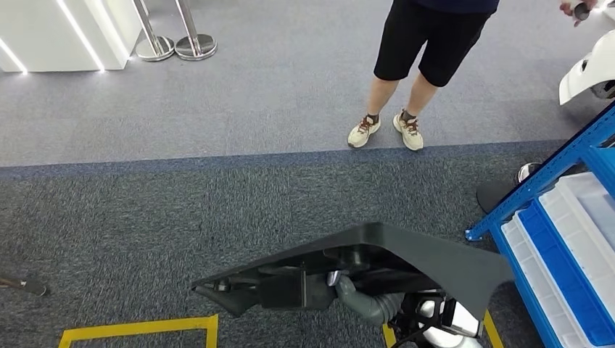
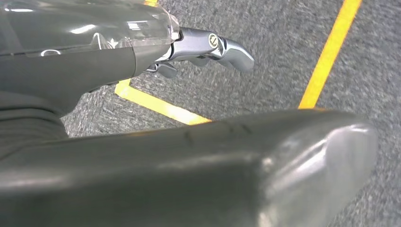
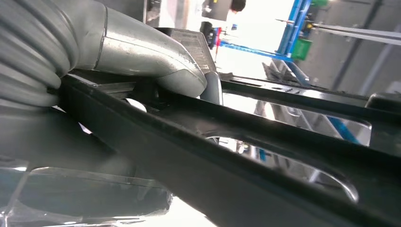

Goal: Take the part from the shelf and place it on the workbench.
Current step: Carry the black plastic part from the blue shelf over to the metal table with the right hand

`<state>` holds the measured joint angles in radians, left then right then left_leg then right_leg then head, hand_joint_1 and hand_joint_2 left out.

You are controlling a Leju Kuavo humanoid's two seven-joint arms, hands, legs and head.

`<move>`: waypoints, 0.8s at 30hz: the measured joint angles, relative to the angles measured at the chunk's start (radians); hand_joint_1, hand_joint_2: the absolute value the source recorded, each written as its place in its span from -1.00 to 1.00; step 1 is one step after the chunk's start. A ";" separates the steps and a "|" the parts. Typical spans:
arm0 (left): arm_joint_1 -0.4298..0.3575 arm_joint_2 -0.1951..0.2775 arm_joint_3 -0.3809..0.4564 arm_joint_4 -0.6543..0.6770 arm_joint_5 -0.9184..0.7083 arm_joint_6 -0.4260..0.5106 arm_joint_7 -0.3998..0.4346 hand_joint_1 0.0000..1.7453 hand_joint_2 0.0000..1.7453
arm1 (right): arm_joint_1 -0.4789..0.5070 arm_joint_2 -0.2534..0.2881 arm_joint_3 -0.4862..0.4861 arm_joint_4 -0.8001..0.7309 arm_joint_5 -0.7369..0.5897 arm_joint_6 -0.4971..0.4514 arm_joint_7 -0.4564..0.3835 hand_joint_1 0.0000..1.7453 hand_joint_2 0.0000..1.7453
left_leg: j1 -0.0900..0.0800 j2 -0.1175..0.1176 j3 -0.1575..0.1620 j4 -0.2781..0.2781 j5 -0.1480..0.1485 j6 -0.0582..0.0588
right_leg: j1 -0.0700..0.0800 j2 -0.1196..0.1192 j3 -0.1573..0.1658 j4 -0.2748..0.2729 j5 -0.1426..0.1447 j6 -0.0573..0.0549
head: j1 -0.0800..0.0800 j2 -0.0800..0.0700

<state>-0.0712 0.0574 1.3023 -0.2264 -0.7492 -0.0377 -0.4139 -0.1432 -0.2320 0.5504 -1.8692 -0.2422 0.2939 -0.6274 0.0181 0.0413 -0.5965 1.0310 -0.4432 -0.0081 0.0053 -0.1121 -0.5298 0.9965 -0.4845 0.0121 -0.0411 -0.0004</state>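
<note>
At the far left stood a white glossy counter (image 1: pixel 65 32) lit by bright strips, with two chromed stanchion posts (image 1: pixel 174 32) on round bases just to its right. The floor was grey carpet (image 1: pixel 217 94), paler in the far half and darker and coarser in the near half, and a yellow tape line (image 1: pixel 138 328) marked a box at the near left. Above the near carpet the part (image 1: pixel 391 254), a long, flat, matte black plastic panel with ribs and cut-outs on its underside, was held off the floor; its long axis ran left to right, its narrow pointed end toward the near left and its broader end toward the right. The left hand (image 2: pixel 208 47) hung over the carpet and tape with its smooth metal fingers extended and nothing between them, released. The right hand (image 3: pixel 142 56), grey and ribbed at the wrist, grasped the panel's edge, its thick thumb pressed on the black rim. A person (image 1: pixel 413 65) in black shorts and pale trainers stood farther off. At the right stood a blue metal shelf (image 1: pixel 551 170) holding white and blue plastic trays (image 1: pixel 580 246).
</note>
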 joint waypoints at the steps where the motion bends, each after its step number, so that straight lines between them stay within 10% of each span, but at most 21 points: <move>1: 0.003 0.004 0.000 -0.001 -0.002 -0.002 0.001 -1.00 -1.00 | 0.000 -0.007 0.000 -0.003 -0.003 -0.004 0.003 1.00 1.00 | -0.001 -0.011 -0.002 -0.001 0.002 0.010 | -0.001 -0.008 0.001 0.002 -0.001 0.005 | 0.000 0.000; 4: 0.008 0.009 0.000 -0.001 -0.006 -0.004 0.001 -1.00 -1.00 | 0.000 -0.025 0.000 -0.009 -0.006 -0.007 0.005 1.00 1.00 | 0.001 -0.037 -0.004 -0.006 0.009 0.029 | -0.010 0.038 -0.012 0.044 -0.038 0.021 | 0.000 0.000; 7: 0.004 0.011 0.000 -0.001 -0.007 -0.004 0.001 -1.00 -1.00 | 0.003 -0.038 0.000 -0.010 -0.008 -0.008 0.005 1.00 1.00 | -0.003 -0.068 -0.013 -0.007 0.015 0.039 | -0.014 0.103 -0.105 0.239 -0.138 0.023 | 0.000 0.000; 9: 0.004 0.011 0.000 -0.001 -0.008 -0.004 0.001 -1.00 -1.00 | 0.006 -0.043 0.000 -0.010 -0.009 -0.008 0.006 1.00 1.00 | -0.007 -0.094 -0.017 -0.007 0.018 0.042 | -0.013 0.111 -0.139 0.302 -0.144 0.017 | 0.000 0.000; 13: 0.004 0.009 0.000 -0.001 -0.007 -0.004 0.001 -1.00 -1.00 | 0.006 -0.049 0.000 -0.012 -0.004 -0.009 0.005 1.00 1.00 | -0.008 -0.145 -0.017 -0.007 0.025 0.035 | -0.006 0.174 -0.030 0.067 -0.016 -0.008 | 0.000 0.000; 15: 0.001 0.006 0.000 -0.001 -0.007 -0.004 0.000 -1.00 -1.00 | 0.006 -0.049 0.001 -0.012 0.006 -0.009 0.005 1.00 1.00 | -0.004 -0.166 -0.024 -0.007 0.032 0.026 | -0.003 0.203 -0.007 0.010 -0.004 -0.013 | 0.000 0.000; 18: 0.005 0.003 0.000 -0.001 -0.007 -0.004 -0.003 -1.00 -1.00 | 0.005 -0.049 0.006 -0.012 0.016 -0.008 0.005 1.00 1.00 | 0.000 -0.197 -0.032 -0.017 0.043 0.007 | -0.002 0.171 -0.004 -0.004 0.004 -0.018 | 0.000 0.000; 20: 0.008 0.002 0.001 -0.001 -0.005 -0.003 -0.006 -1.00 -1.00 | 0.003 -0.049 0.007 -0.012 0.016 -0.006 0.005 1.00 1.00 | -0.006 -0.154 -0.046 0.011 0.020 0.002 | -0.006 0.142 0.003 -0.025 0.016 -0.026 | 0.000 0.000; 24: 0.003 -0.001 0.006 -0.001 0.006 -0.003 -0.011 -1.00 -1.00 | 0.000 -0.051 0.007 -0.007 0.008 0.012 0.005 1.00 1.00 | -0.007 -0.056 -0.138 0.234 -0.098 -0.006 | -0.003 0.079 0.002 -0.033 0.022 -0.032 | 0.000 0.000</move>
<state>-0.0683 0.0566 1.3081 -0.2274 -0.7433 -0.0404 -0.4245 -0.1431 -0.2832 0.5575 -1.8762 -0.2338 0.3063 -0.6228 0.0106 -0.0150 -0.7343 1.2655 -0.5409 -0.0142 0.0028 -0.0333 -0.5282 0.9633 -0.4628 -0.0204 -0.0412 -0.0004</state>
